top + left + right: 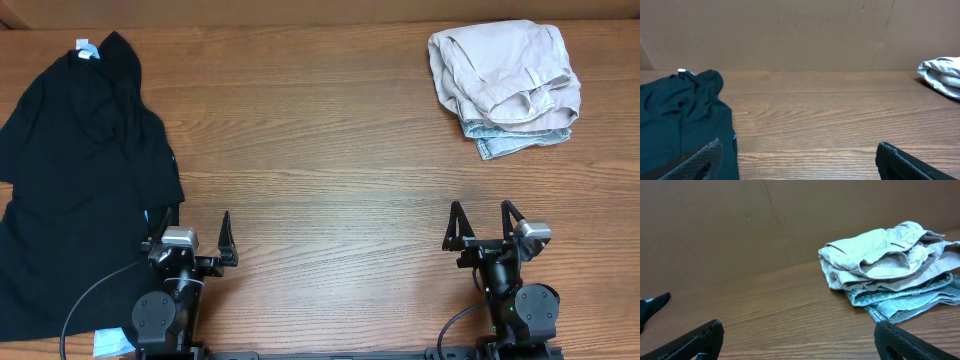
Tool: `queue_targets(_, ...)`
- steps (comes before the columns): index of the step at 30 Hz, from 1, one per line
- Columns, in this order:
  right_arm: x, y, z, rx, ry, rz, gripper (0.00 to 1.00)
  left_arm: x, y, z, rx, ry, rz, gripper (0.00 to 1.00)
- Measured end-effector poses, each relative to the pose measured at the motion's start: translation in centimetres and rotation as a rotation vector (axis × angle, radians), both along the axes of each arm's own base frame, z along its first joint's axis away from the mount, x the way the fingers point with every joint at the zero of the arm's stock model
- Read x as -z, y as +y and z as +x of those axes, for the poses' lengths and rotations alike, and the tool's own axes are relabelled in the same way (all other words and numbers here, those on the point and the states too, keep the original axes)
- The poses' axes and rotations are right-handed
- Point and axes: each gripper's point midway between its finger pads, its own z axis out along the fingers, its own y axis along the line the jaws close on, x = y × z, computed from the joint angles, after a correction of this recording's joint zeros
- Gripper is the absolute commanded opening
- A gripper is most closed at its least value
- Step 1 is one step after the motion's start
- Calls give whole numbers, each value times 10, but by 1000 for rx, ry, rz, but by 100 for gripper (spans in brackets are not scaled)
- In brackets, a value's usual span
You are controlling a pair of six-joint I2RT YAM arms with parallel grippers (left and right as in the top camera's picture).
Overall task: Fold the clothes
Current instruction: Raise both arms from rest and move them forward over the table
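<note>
Black shirts [80, 170] lie in a loose, crumpled heap at the left end of the wooden table [320, 150], reaching its near-left edge, with a small pale blue tag [86, 47] showing at the far tip of the heap. A scrap of light blue [112, 343] peeks out near the base of my left arm. I would guess it is the printed T-shirt under the dark pile, but too little shows to be sure. At the far right corner a beige piece [500, 65] sits on top of a pale denim piece [520, 140], both roughly folded, so I judge those two done or nearly so.

My left gripper [188, 235] hovers well above the table at the near edge with its fingers spread wide and nothing between them, one finger just beside the hem of the black heap. My right gripper [482, 215] likewise has its jaws wide apart and holds nothing, over bare wood and well apart from the beige and denim stack.

As I read it, the task is partway: the right stack is set aside, while the dark pile on the left is not yet folded. What is left is to draw one shirt out onto the bare wood in the middle, flatten it and fold it, then do the same with the others
</note>
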Motion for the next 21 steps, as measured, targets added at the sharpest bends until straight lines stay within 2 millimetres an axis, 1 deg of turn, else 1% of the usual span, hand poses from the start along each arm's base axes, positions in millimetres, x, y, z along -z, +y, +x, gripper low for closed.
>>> queue_targets(1, -3, 0, 0, 0, -13, 1, 100, -4, 0, 0, 0, -19, 0, 100)
queue_targets(2, -14, -1, 0, 5, -55, 5, 100, -10, 0, 1, 0, -44, 0, 100)
queue_targets(3, -24, -1, 0, 8, -99, 8, 100, -20, 0, 1, 0, -83, 1, 100)
queue_targets(4, -28, -2, -1, 9, -114, 9, 100, -24, 0, 1, 0, -100, 2, 100)
queue_targets(21, -26, -2, -1, 11, -108, 9, 100, -24, 0, 1, 0, -99, 2, 100)
